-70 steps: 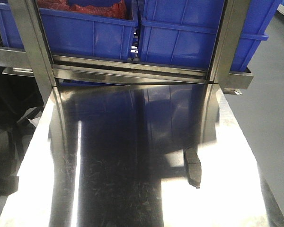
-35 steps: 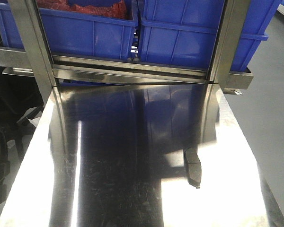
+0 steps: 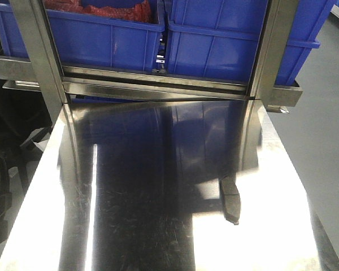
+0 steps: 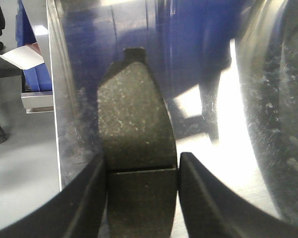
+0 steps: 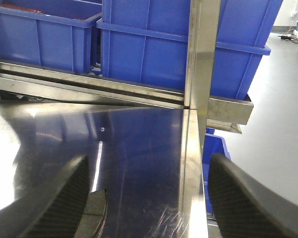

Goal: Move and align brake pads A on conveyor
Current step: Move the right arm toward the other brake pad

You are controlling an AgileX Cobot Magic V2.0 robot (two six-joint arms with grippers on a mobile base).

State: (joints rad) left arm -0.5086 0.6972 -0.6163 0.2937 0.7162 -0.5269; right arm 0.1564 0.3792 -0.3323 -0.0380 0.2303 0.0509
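Note:
One brake pad (image 3: 230, 199), dark grey with a groove across its middle, lies on the shiny steel tabletop (image 3: 141, 186) near the right edge. The same pad (image 5: 97, 215) shows low in the right wrist view, just inside my right gripper's left finger (image 5: 64, 198). My right gripper (image 5: 149, 163) is wide open, with the table's right rim between its fingers. In the left wrist view my left gripper (image 4: 142, 163) is shut on another brake pad (image 4: 134, 114), gripped at its groove, tab end pointing away, over steel beside a table edge. The conveyor is this steel tabletop. My left gripper shows at the left edge of the front view.
Two blue bins (image 3: 101, 34) (image 3: 226, 45) sit on a steel rack at the table's far end, behind two steel uprights (image 3: 39, 51) (image 3: 271, 45). Grey floor (image 3: 327, 113) drops off to the right. Another blue bin (image 4: 32, 64) stands off the edge in the left wrist view.
The brake pad on the tabletop has not moved. My left gripper shifted a little between one second ago and half a second ago.

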